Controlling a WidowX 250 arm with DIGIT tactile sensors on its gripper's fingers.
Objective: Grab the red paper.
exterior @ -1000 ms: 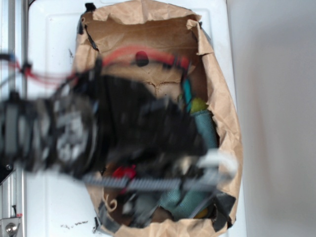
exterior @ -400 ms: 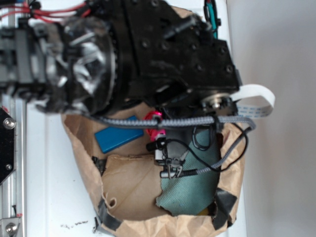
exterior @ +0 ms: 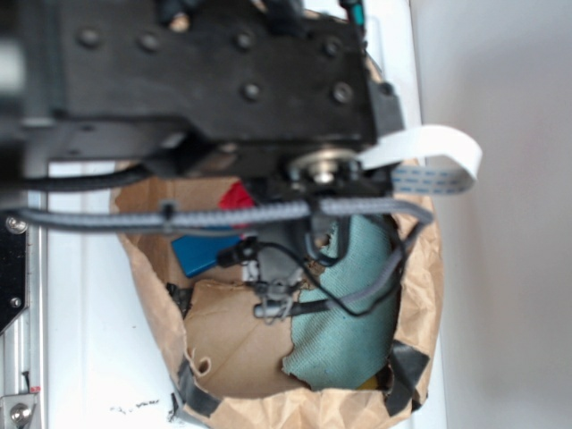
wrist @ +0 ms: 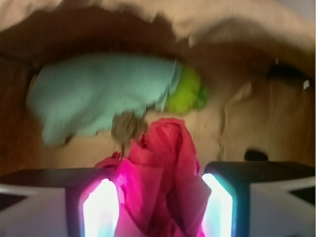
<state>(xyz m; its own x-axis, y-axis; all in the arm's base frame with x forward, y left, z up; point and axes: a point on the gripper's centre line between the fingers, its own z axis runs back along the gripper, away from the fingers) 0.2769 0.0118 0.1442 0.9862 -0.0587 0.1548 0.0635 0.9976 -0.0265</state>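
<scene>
The red paper is a crumpled red ball held between my gripper's two fingers, filling the gap from pad to pad in the wrist view. My gripper is shut on it and holds it above the floor of the brown paper bag. In the exterior view only a small corner of the red paper shows under the black arm, which hides the gripper itself.
In the bag lie a teal cloth, a blue block and a yellow-green object. Grey cables hang from the arm over the bag. A metal rail runs at the left.
The arm has moved up in the picture over the bag's far end, carrying the red paper with it. The teal cloth and blue block are in view.
</scene>
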